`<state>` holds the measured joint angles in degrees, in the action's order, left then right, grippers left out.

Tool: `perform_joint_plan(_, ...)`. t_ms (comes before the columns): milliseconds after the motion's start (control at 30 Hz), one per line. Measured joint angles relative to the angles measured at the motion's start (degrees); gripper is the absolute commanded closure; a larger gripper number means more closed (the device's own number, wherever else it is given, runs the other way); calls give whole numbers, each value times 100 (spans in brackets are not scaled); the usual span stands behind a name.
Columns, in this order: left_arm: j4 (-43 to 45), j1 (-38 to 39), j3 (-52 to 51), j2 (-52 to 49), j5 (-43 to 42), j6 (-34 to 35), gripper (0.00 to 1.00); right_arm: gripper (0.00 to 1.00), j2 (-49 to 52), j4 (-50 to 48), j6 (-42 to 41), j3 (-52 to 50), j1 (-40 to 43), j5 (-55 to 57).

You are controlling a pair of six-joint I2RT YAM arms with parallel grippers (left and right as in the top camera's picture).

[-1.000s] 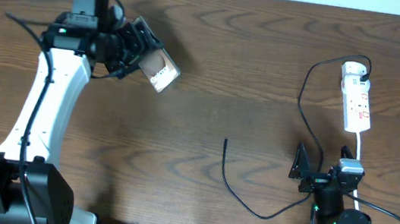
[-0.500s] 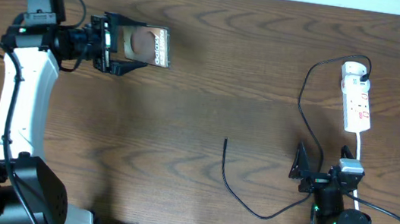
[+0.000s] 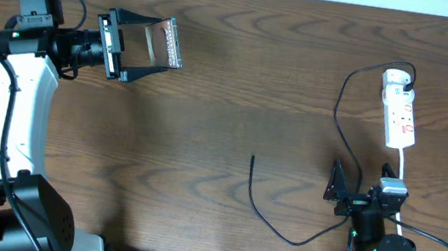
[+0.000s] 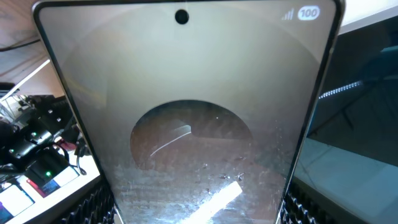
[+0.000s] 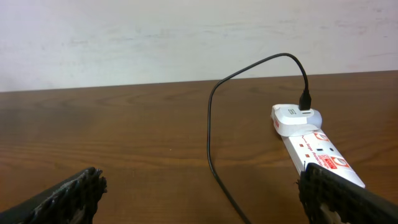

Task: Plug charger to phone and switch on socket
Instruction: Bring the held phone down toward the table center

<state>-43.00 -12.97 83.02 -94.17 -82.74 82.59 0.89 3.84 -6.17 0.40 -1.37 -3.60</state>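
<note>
Dark wood-grain table [image 3: 226, 109], pale wall at the back in the right wrist view. Lower right of the overhead view: right gripper [image 5: 200, 180], jaws spread wide, holding nothing. Just left of it: black charger cable [image 5: 209, 130], looping across the wood, free plug tip [image 3: 253, 157] lying bare at lower centre, well apart from the phone. Upper right: white power strip [image 3: 401, 117], red markings on top, charger's other end plugged in at its round end. Upper left: left gripper [image 3: 174, 44], wide-set fingers clamped on the edges of the phone [image 4: 186, 124], screen turned toward the wrist camera.
</note>
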Motion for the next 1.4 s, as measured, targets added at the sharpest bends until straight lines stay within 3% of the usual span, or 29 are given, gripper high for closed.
perform_joint_plan(267,0,0,0,0,-9,11,93,1,0,2,-2,0,0,-2)
perform_joint_plan(467,-4,0,0,0,675,-50,93,1,0,0,0,0,0,-2)
perform_joint_plan(667,-697,55,4,0,2127,-400,93,1,0,2,0,0,0,-2)
perform_joint_plan(1067,-2291,520,7,0,6004,-815,93,1,0,2,0,0,0,-2)
perform_joint_plan(1233,-2345,811,7,0,6863,-857,93,1,0,0,0,0,0,-2)
perform_joint_plan(1400,-2343,973,7,-7,7200,-874,93,1,0,2,-2,0,0,-2)
